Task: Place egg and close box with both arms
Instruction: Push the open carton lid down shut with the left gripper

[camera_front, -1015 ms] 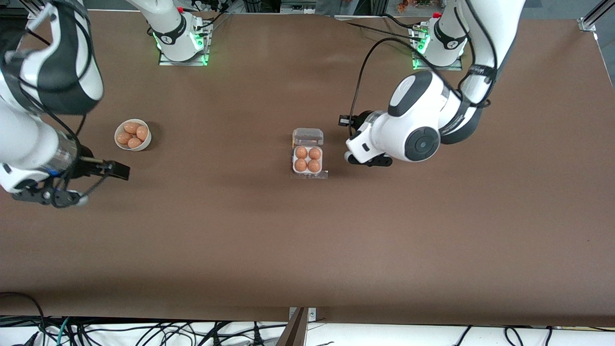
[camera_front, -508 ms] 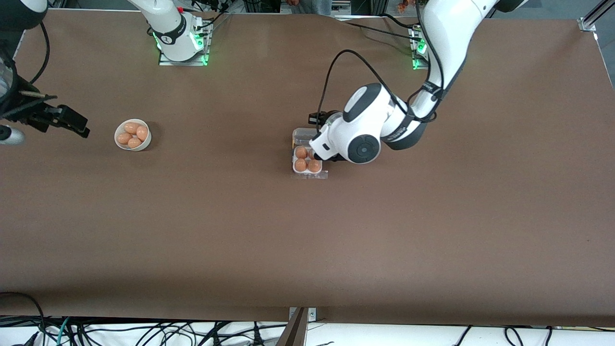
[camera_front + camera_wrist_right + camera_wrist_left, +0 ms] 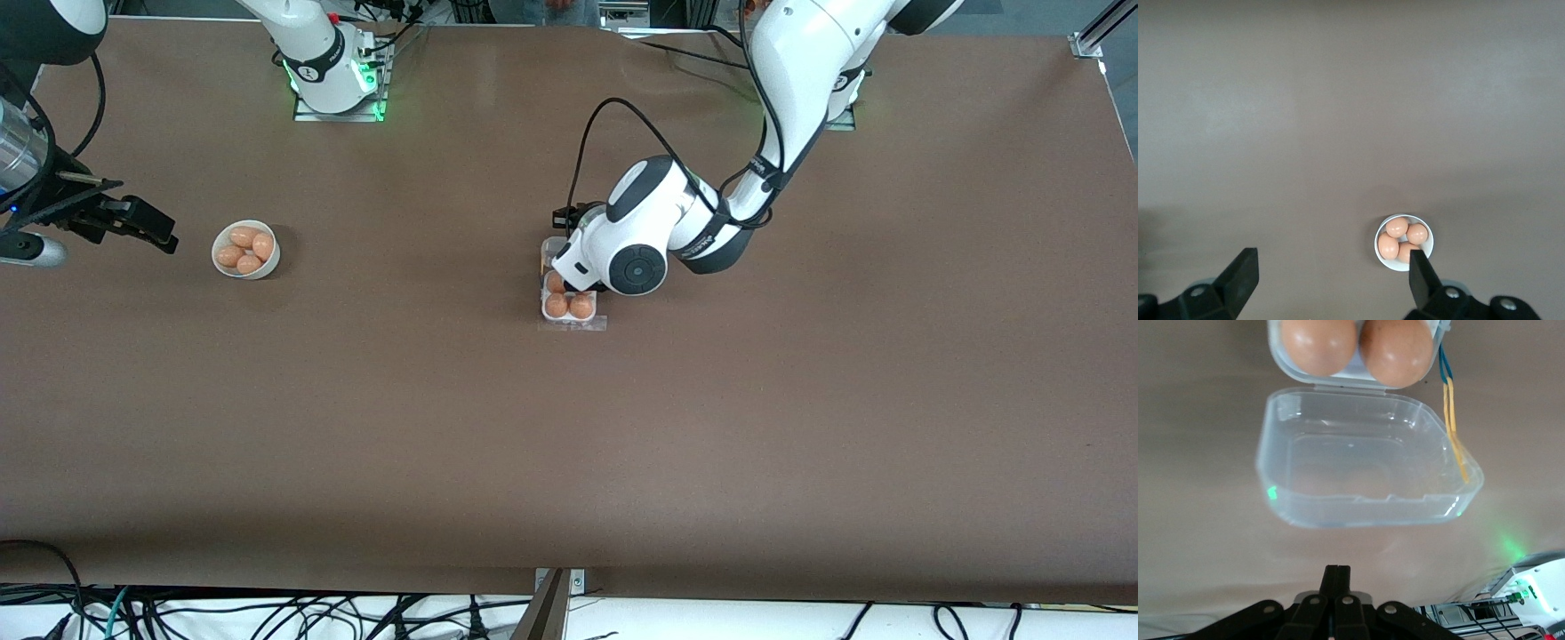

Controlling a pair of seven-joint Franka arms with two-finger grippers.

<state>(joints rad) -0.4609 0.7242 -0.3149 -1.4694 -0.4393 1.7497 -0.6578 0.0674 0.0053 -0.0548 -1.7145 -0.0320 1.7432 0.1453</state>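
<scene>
open box (image 3: 1368, 470) lid directly under pinched-together left gripper (image 3: 1336, 577)

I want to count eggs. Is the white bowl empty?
No, the white bowl holds four orange-brown eggs.

Hidden items you should log: the left arm's wrist covers the box (image 3: 569, 307) lid and one cell in your front view, leaving three eggs showing. In your left wrist view the frame edge cuts the tray, so only two eggs (image 3: 1319, 343) appear, but the left gripper (image 3: 1336, 577) fingertips are in view.
</scene>
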